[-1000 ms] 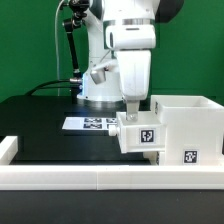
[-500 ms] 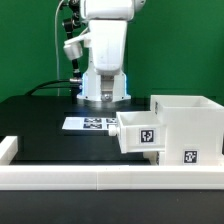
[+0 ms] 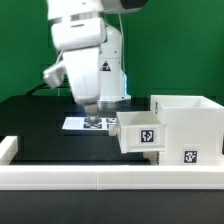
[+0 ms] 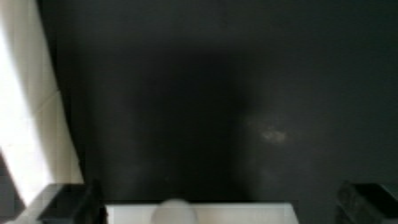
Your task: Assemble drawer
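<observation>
The white drawer box (image 3: 190, 125) stands at the exterior view's right, with tags on its front. The smaller white drawer (image 3: 140, 133) sits in its open side and sticks out toward the exterior view's left. My gripper (image 3: 92, 119) hangs over the black table, apart from the drawer. In the wrist view my gripper (image 4: 217, 205) is open and empty, with dark fingers (image 4: 71, 203) far apart. A blurred white shape (image 4: 267, 213) lies between them; I cannot tell what it is.
A white rail (image 3: 100, 178) runs along the table's front, with a raised end (image 3: 8, 148) at the exterior view's left. A white strip (image 4: 18, 90) edges the wrist view. The robot's base (image 3: 105, 95) stands behind the marker board.
My arm has left the drawer and swung to the exterior view's left, ending over the black table. The drawer stays in the box.
</observation>
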Robot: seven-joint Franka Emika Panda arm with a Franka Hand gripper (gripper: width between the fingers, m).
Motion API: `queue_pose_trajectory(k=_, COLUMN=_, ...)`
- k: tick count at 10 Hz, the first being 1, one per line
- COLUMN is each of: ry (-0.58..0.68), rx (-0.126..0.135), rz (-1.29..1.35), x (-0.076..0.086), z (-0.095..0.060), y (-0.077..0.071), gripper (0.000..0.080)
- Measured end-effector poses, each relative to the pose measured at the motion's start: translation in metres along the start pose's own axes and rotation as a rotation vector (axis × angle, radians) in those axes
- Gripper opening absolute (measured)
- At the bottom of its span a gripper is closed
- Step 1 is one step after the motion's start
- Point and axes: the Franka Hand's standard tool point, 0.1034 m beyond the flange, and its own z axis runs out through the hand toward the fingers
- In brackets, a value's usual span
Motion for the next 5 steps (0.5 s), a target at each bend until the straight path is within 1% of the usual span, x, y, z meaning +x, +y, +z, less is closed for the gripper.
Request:
queue_pose_trajectory(k=2, ry=0.042, rx=0.004, rz=0.020, x=-0.002, z=0.010, y=0.002, gripper=0.0649)
queue_pose_trajectory(k=3, ry=0.044, rx=0.011, rz=0.038, x=0.005, z=0.015, y=0.002, gripper=0.0649)
queue_pose_trajectory(k=5, ry=0.049, rx=0.017, rz=0.029, x=0.017, z=0.018, y=0.003, gripper=0.0649)
